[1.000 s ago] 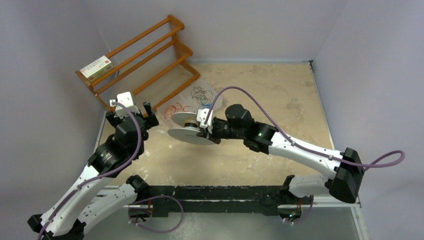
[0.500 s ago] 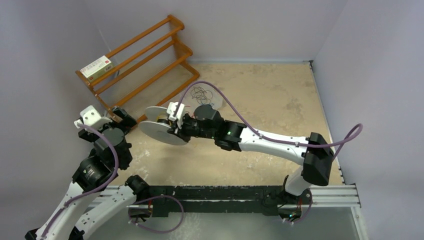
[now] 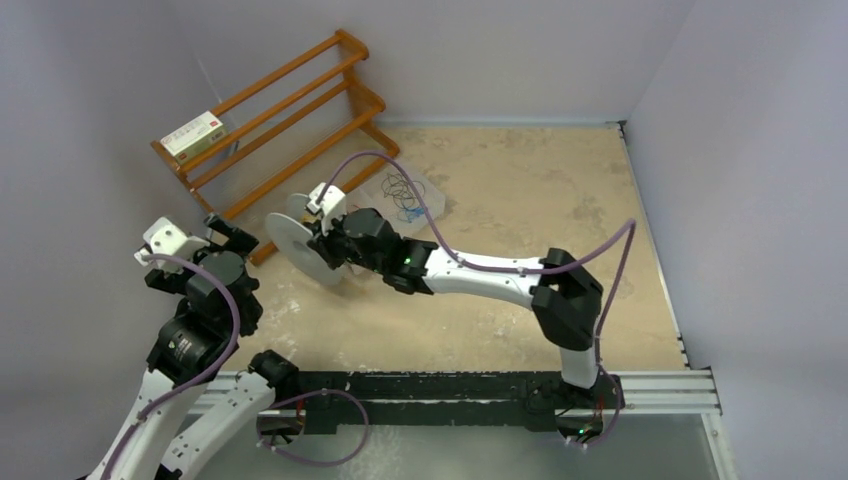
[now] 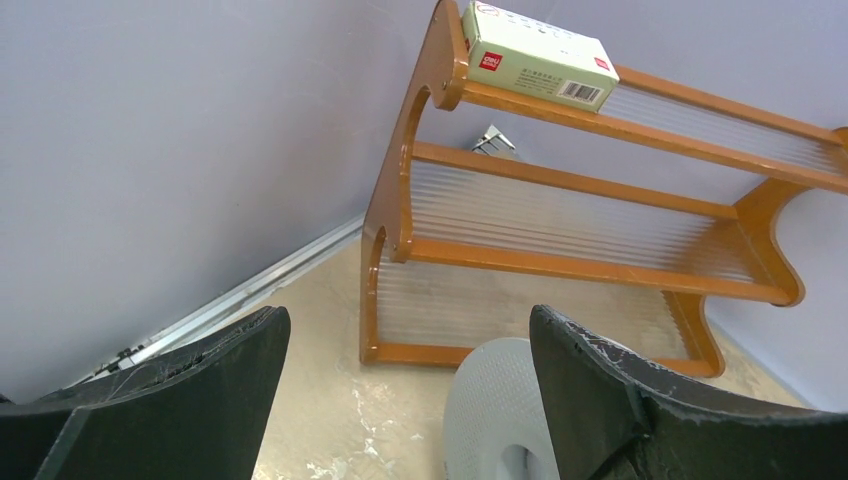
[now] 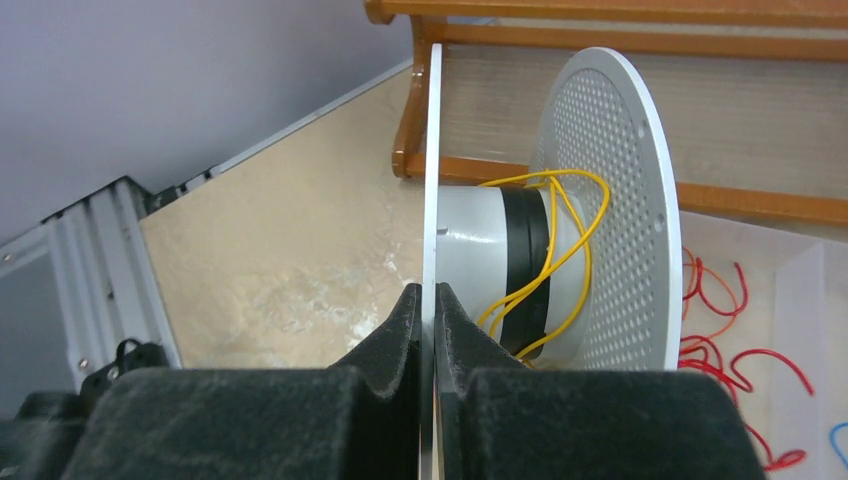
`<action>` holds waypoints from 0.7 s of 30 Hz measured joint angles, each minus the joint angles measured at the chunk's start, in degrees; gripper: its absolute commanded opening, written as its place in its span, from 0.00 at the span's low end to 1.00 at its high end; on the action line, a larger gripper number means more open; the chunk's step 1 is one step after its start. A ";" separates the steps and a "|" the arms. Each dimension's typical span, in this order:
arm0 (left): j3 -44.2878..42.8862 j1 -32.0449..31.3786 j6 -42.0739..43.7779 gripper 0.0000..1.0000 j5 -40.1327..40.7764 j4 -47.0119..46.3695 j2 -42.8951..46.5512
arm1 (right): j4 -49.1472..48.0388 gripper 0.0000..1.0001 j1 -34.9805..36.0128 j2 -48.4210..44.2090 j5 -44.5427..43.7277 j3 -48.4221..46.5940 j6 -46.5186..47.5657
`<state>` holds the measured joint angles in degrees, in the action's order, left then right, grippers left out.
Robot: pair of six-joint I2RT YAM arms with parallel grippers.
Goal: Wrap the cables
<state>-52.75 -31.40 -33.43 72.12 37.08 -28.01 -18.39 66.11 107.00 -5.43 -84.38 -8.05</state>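
- the sandy table (image 3: pixel 520 200) is carrying everything, and its near edge is lying in plain view between the arm bases.
- the wooden rack (image 3: pixel 290 110) is standing in the far left corner, with a pale box (image 4: pixel 540 55) lying on its top shelf.
- the white spool (image 3: pixel 295 240) is being held on edge just in front of the rack, its two perforated discs standing upright. the left wrist view is cutting off all but part of one disc.
- the left gripper (image 4: pixel 405 330) is hovering with fingers spread wide, holding nothing and facing the rack.
- the right gripper (image 5: pixel 427 300) is pinching the rim of the near disc, its fingers pressing on both faces.
- loose cables (image 3: pixel 400 190) are lying in a thin tangle on a clear sheet (image 3: pixel 432 182) behind the right arm. red loops (image 5: pixel 720 300) and one blue end (image 5: pixel 838 440) are showing at the right wrist view's edge, partly cut off.
- a yellow cable (image 5: pixel 560 250) is looping slackly round the spool's core, over a black winding (image 5: pixel 528 260). whether that band is cable or tape is hard to tell.
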 measured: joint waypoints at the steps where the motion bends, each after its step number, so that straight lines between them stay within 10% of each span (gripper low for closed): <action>1: 0.13 0.55 0.00 0.89 -0.33 -0.09 0.02 | 0.07 0.00 0.02 1.73 -0.72 -1.18 -0.61; 16: 1.09 1.51 0.07 0.89 -2.10 -0.22 1.11 | 3.85 0.00 2.49 16.81 -12.15 -17.20 -3.50; 21: 1.11 1.86 0.07 0.89 -2.56 -0.39 1.20 | 4.79 0.14 3.54 20.17 -14.73 -20.90 -3.26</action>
<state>-51.64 -29.54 -33.36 69.56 36.69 -26.81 -13.61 69.65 127.17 -20.16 -105.27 -11.31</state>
